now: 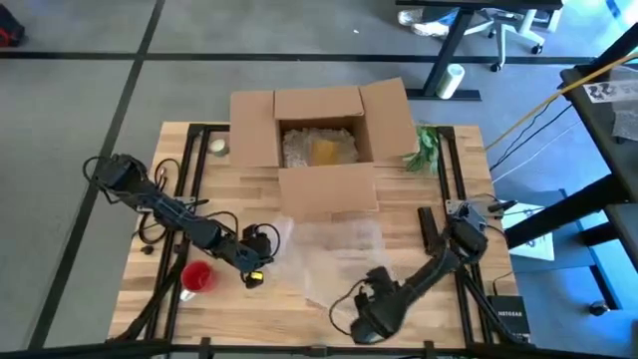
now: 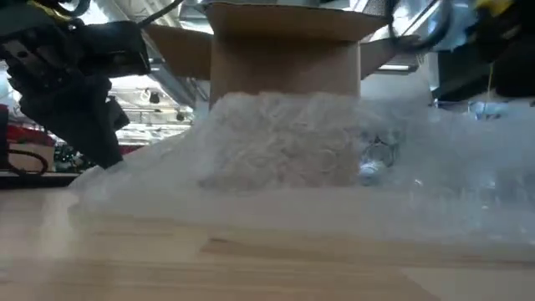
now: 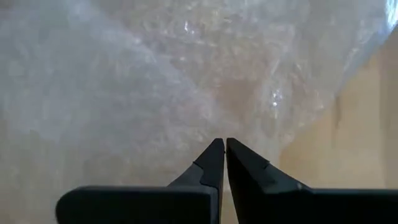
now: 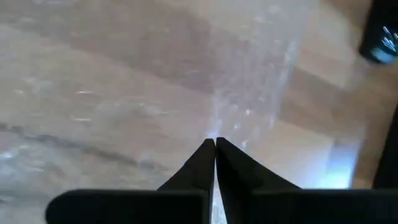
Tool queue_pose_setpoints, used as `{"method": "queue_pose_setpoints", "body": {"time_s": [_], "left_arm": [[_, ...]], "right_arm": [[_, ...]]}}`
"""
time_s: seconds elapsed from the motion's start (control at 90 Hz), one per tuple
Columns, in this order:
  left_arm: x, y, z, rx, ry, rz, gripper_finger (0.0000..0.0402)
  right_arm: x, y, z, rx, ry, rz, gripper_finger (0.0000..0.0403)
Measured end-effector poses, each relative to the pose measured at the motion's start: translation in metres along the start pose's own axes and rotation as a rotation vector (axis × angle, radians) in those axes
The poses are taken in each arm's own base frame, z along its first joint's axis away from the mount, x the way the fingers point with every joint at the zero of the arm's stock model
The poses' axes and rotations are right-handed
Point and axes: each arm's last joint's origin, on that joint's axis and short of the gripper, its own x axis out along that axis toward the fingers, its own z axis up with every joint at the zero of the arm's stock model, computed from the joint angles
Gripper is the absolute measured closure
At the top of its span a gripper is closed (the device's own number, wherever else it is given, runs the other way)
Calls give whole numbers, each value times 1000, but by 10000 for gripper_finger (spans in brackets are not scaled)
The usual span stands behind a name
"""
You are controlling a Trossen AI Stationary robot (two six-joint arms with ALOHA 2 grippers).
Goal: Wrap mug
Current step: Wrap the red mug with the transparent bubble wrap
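- The tabletop [image 1: 329, 289] is pale wood in glued strips, smooth and matt.
- The bubble wrap [image 1: 334, 244] at centre frame is clear plastic film, pebbled, catching small bright glints.
- The box [image 1: 319, 135] at upper centre is plain brown cardboard, matt, with crumpled whitish paper filling.
- The mug [image 1: 196, 277] at lower left looks glossy red.
- Left claw [image 3: 219, 149] and right claw [image 4: 214, 148] have matt black plastic-looking fingers.

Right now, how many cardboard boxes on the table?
1. The open cardboard box sits at the table's far middle, flaps spread, packing fill inside. Beyond the bubble wrap, none other shows.
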Motion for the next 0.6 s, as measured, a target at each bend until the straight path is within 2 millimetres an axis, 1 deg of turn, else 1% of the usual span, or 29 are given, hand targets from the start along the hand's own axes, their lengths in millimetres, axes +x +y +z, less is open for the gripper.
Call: {"method": "queue_pose_setpoints", "body": {"time_s": [0.144,0.244,0.333,0.467,0.533,0.6], "left_arm": [[-22,-18,18,61,-95,-46,401],[-38,-29,35,124,-183,-60,401],[-47,-35,49,187,-241,-62,401],[-41,-37,63,246,-325,-74,402],[-32,-34,68,255,-332,-91,401],[-18,-30,69,253,-300,-92,402]], "right_arm": [[-2,-2,-6,13,-30,37,403],[-2,2,-4,19,-71,84,403],[-2,4,0,29,-116,109,403],[-2,6,2,20,-130,130,403],[-3,8,2,21,-149,161,403],[-3,10,3,24,-176,187,403]]}}
